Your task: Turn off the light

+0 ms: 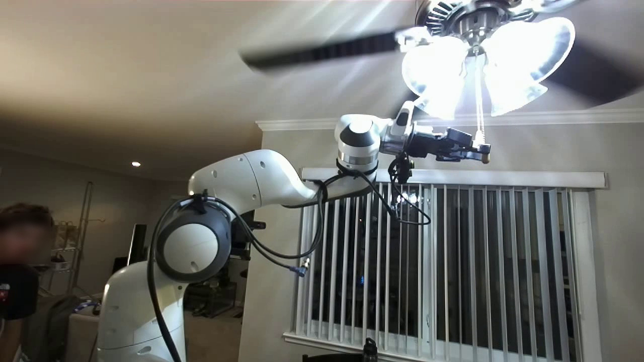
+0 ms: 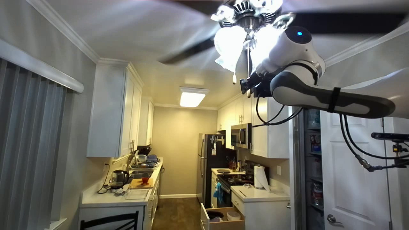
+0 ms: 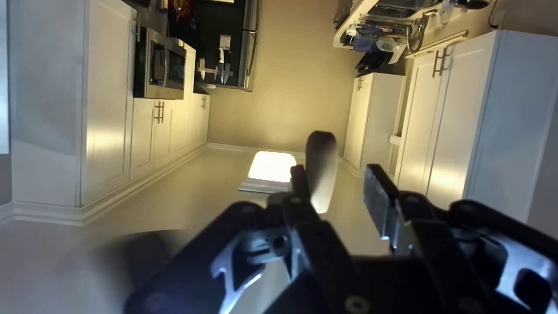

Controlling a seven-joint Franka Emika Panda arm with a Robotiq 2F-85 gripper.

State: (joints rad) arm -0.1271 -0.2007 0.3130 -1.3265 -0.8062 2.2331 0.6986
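Observation:
The light (image 1: 523,55) is lit, its white glass shades glaring below the fan hub; it also shows in an exterior view (image 2: 229,44). A thin pull chain (image 2: 248,60) hangs from its middle, with a knob (image 2: 248,93) at the end. A second chain ends in a pale knob (image 2: 234,78). My gripper (image 1: 483,151) is at the chain's lower end, below the shades. In the wrist view my gripper (image 3: 340,187) is open, with a clear gap between its fingers. A knob (image 3: 321,170) is close beside the left finger; I cannot tell whether they touch.
Dark fan blades (image 1: 322,50) look blurred above the arm. Window blinds (image 1: 443,261) cover the wall behind. White cabinets (image 2: 110,108) and a lit ceiling panel (image 2: 192,97) are in the kitchen. A person (image 1: 20,261) is at the far left. The wrist view stands upside down.

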